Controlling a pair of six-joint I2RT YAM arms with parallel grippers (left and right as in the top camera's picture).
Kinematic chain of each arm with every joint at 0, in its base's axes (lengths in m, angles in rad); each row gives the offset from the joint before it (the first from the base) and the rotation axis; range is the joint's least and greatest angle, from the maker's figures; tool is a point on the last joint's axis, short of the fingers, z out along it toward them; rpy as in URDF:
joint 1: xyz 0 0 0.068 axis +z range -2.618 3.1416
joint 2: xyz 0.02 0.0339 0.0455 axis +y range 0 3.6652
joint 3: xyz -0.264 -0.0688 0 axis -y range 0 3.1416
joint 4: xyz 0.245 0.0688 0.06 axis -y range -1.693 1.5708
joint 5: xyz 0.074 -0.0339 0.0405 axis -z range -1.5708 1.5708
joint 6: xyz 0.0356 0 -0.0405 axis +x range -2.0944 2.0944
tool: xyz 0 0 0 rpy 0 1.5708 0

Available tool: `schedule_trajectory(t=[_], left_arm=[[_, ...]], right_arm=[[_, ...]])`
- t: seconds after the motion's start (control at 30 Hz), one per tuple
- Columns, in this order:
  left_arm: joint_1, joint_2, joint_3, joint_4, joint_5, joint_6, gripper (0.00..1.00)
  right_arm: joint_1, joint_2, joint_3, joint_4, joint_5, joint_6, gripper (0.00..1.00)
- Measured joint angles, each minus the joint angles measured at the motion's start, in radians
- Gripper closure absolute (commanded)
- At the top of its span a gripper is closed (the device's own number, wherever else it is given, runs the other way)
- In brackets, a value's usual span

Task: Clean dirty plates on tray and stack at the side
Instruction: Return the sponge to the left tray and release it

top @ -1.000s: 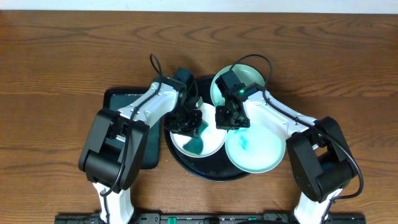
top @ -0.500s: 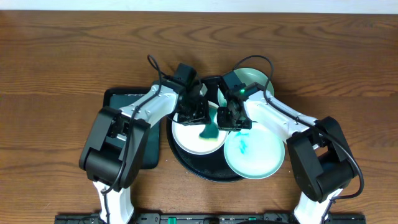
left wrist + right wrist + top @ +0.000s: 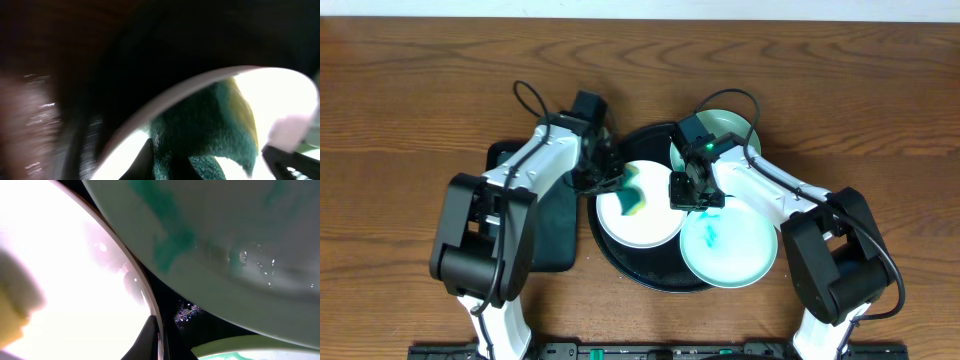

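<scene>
**A:** Which step is in hand?

**B:** Scrubbing, by my reading. The left jaws are clamped on the sponge (image 3: 634, 190), which is pressed to the white plate (image 3: 640, 228) near its 10 o'clock rim. That plate lies at 9 o'clock on the black tray (image 3: 650, 273). The right jaws are closed on the same plate's rim at 3 o'clock, apparently steadying it.

**A:** What does the next move call for?

**B:** Probably wiping until no teal residue shows, then setting the sponge down on the dark mat at the left. The two mint plates are not yet cleaned. The front mint plate (image 3: 732, 248), at 4 o'clock, is smeared teal. The rear mint plate (image 3: 730, 127), at 1 o'clock, is partly hidden.

**A:** Materials?

**B:** Plates: round, shallow, glossy, beaded with droplets. Sponge: coarse dark-green pad on yellow foam. Tray: round with a raised rim. Table: brown wood grain.
</scene>
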Motion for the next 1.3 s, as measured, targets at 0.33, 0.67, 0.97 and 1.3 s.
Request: schedule_trajectory(t=[0.33, 0.67, 0.97, 1.3], left_arm=[[-0.027, -0.04, 0.01, -0.13, -0.131, 0.087, 0.93], [-0.031, -0.377, -0.014, -0.257, -0.367, 0.089, 0.93], [0.192, -0.338, -0.014, -0.28, -0.5, 0.093, 0.93], [0.278, -0.07, -0.014, -0.211, -0.496, 0.112, 0.92]], right_arm=[[0.0, 0.0, 0.0, 0.004, 0.001, 0.0, 0.99], [0.0, 0.0, 0.0, 0.006, 0.001, 0.0, 0.99], [0.0, 0.0, 0.0, 0.008, 0.001, 0.0, 0.99], [0.0, 0.0, 0.0, 0.008, 0.001, 0.0, 0.99]])
